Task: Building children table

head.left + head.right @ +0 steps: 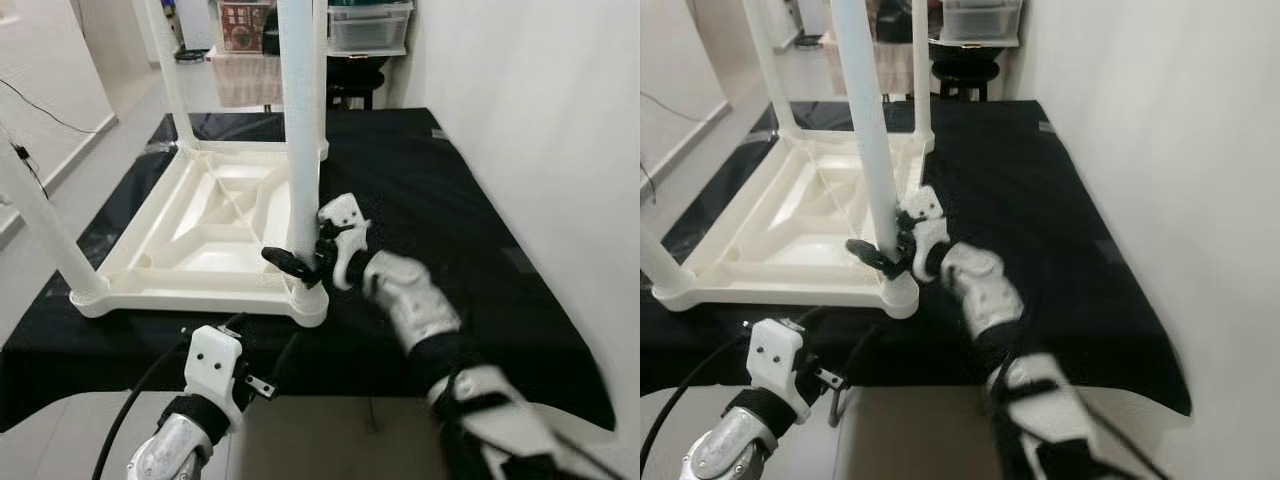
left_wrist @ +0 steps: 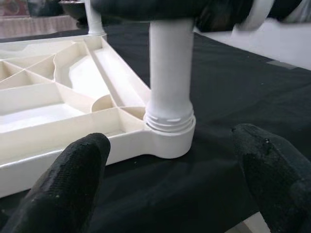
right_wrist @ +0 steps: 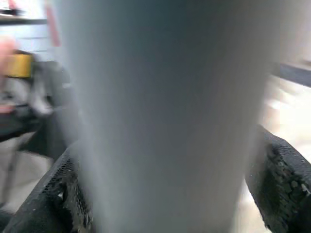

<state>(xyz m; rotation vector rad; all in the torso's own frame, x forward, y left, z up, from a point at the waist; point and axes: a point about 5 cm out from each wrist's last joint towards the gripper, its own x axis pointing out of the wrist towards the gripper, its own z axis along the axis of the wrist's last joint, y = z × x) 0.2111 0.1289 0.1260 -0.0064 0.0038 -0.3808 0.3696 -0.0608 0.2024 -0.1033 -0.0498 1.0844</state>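
While white tabletop [image 1: 200, 225] lies upside down on black cloth [image 1: 430, 200], right gripper [image 1: 300, 262] is open around near-corner leg [image 1: 300, 120] just above socket.
Left wrist view: left gripper [image 2: 170, 189] spread, leg base [image 2: 170, 121] ahead between fingers, untouched.
Right wrist view: leg fills gap between pads [image 3: 282, 179].

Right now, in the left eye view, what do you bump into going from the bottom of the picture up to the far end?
Left end effector → near table leg between the right end effector's open fingers → upside-down white tabletop → far table leg → shelf with plastic boxes.
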